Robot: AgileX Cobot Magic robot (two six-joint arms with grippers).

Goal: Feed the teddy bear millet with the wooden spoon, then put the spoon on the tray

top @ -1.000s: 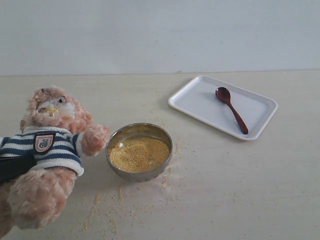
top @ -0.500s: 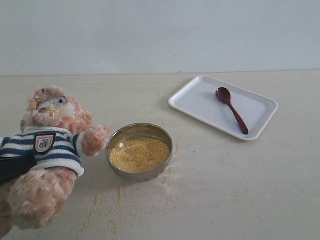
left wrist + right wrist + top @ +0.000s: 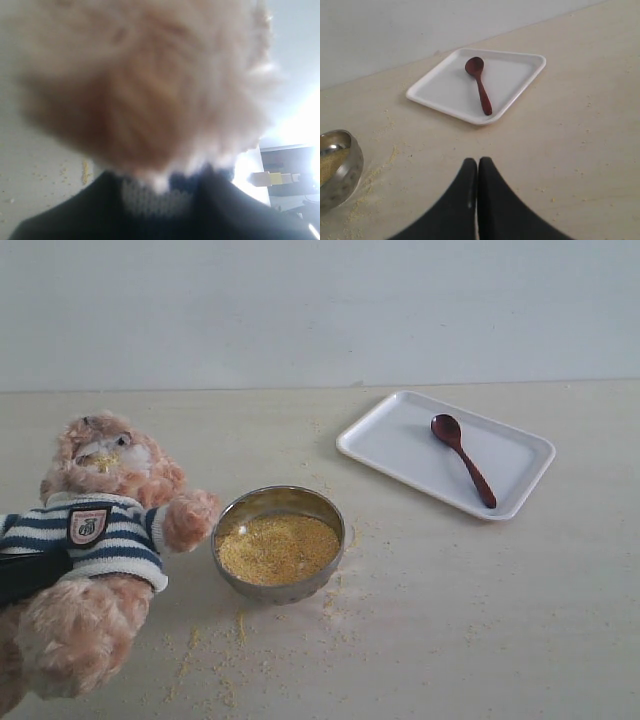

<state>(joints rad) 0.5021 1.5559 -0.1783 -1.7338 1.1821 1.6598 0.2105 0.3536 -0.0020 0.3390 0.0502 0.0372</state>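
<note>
Exterior view shows left fingers grasping the teddy bear, shield badge unreadable; right wrist view shows right fingers clenched together.

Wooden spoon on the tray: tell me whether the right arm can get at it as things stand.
Probably yes. The wooden spoon lies alone on the tray, nothing over it, with bare table between it and the right fingers, which are shut and must open first.

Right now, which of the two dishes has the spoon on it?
The flat white tray; the wooden spoon lies on it. The round steel bowl holds only millet.
</note>
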